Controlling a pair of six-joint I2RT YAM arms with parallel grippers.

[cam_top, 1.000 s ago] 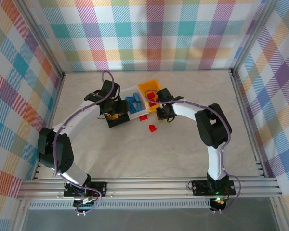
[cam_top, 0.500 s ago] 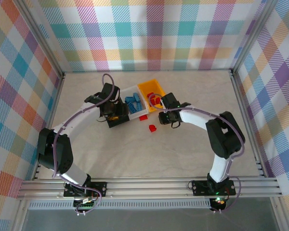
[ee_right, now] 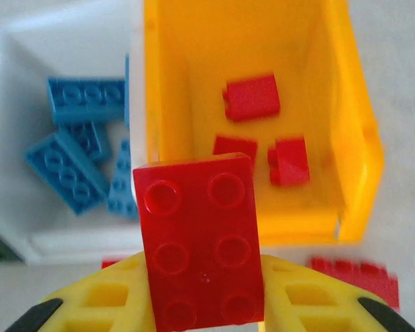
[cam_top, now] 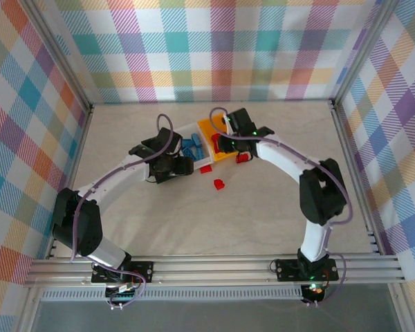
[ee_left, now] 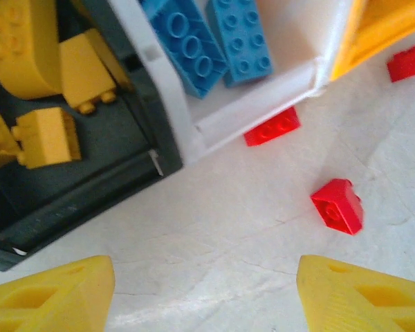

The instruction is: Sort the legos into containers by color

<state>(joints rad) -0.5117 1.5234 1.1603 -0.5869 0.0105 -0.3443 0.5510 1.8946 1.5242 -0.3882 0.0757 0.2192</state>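
Observation:
My right gripper (ee_right: 200, 294) is shut on a red lego (ee_right: 199, 242) with six studs, held above the near wall of the orange-yellow container (ee_right: 363, 145). Three red legos (ee_right: 252, 97) lie inside that container. Beside it, the white container (ee_right: 48, 55) holds several blue legos (ee_right: 76, 149). In the top view the right gripper (cam_top: 218, 143) hangs over the orange container (cam_top: 209, 127). My left gripper (ee_left: 207, 297) is open over bare table, in front of the black container (ee_left: 76, 200) with its yellow legos (ee_left: 48, 131). Two loose red legos (ee_left: 339, 205) (ee_left: 272, 128) lie ahead of it.
Red legos (cam_top: 219, 184) (cam_top: 206, 168) (cam_top: 243, 158) lie on the pale table in front of the containers. The left gripper (cam_top: 168, 166) covers the black container from above. Checkered walls and metal rails enclose the table.
The right arm has swung from the table beside the containers to over the orange one, carrying the red lego. The left gripper has shifted off the black container toward the near side.

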